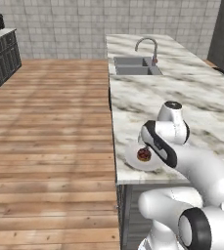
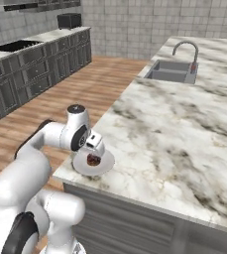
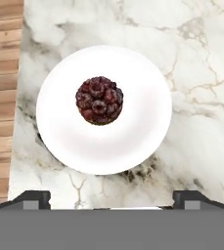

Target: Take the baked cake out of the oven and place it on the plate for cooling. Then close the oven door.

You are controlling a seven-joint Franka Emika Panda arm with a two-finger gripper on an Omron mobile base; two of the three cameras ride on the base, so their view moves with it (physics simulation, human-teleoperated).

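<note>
the tiny round dark reddish-brown cake [image 3: 99,100] with a bumpy berry-like top is sitting on the flat round pale white plate [image 3: 143,127], a little off the plate's middle, with bare plate showing all around it. the plate is lying flat on the white marble countertop with grey veins [image 3: 201,73], close to the counter's edge where the brown wooden plank floor [image 3: 1,73] is showing alongside.

the white arm's two-finger gripper [image 3: 111,197] is hanging over the plate and looking straight down on it; its two dark fingertips [image 3: 33,197] are standing spread wide, far apart from each other, and are pinching nothing. the cake is lying clear of both tips.

in the left base view the cake [image 1: 144,155] and plate [image 1: 133,157] are showing just beside the arm's dark-banded wrist, near the counter's front corner. in the right base view the cake [image 2: 93,159] is resting on the plate [image 2: 105,163] directly below the hand. a grey steel sink [image 1: 135,66] with a curved faucet [image 1: 150,46] is sitting well apart, farther along the counter.
</note>
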